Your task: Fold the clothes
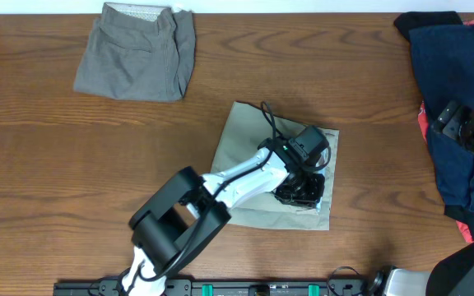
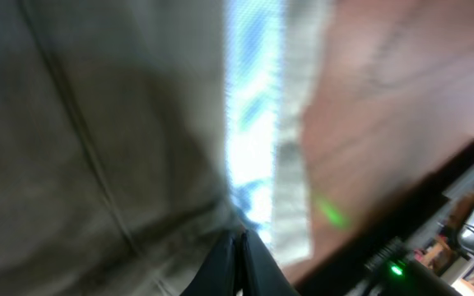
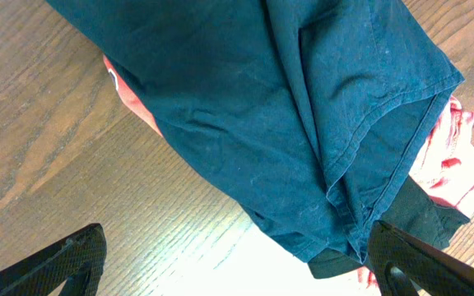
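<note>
L gripper [image 1: 303, 191] was pinched shut on folded pale khaki-green cloth shorts [image 1: 249, 152] at centre of brown wooden table [image 1: 56, 164]. R gripper [image 3: 241, 267] gaped wide, empty, above crumpled navy cloth garment [image 3: 286, 123] at 3 o'clock. Folded grey cloth shorts [image 1: 134, 53] lay at 11 o'clock.
</note>
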